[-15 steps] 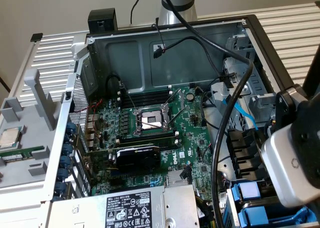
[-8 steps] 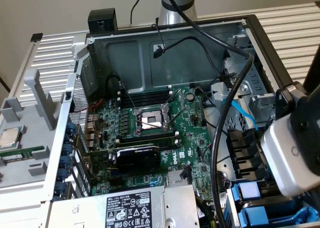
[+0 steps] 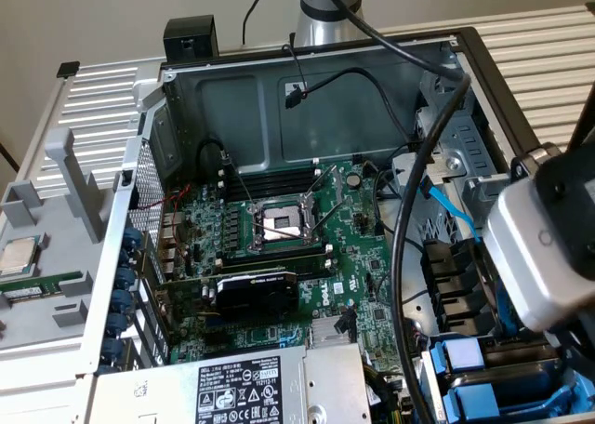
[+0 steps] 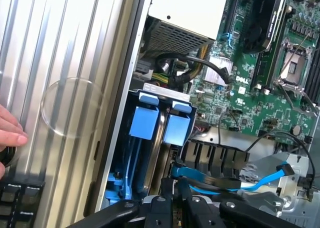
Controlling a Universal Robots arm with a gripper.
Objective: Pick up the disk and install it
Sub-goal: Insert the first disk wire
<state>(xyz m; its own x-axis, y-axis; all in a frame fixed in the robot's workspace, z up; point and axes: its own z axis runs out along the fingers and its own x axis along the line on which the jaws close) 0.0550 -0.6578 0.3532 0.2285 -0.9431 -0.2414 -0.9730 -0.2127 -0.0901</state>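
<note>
Holds the gripper point(image 4: 175, 200) nearly shut (grip on anything impossible to tell) over the bay point(image 4: 122, 173) at the exterior frame's lower right, just beside the disk point(image 4: 177, 130) standing edgewise there, and risks jamming it askew under a tilted push or snagging the blue cable point(image 4: 260, 180) nearby.

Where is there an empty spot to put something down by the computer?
The ribbed tabletop is bare between the computer case wall and the grey bracket. It is also bare between the blue drive holders, a hand and a keyboard. Inside the case it is crowded with the circuit board and cables.
</note>
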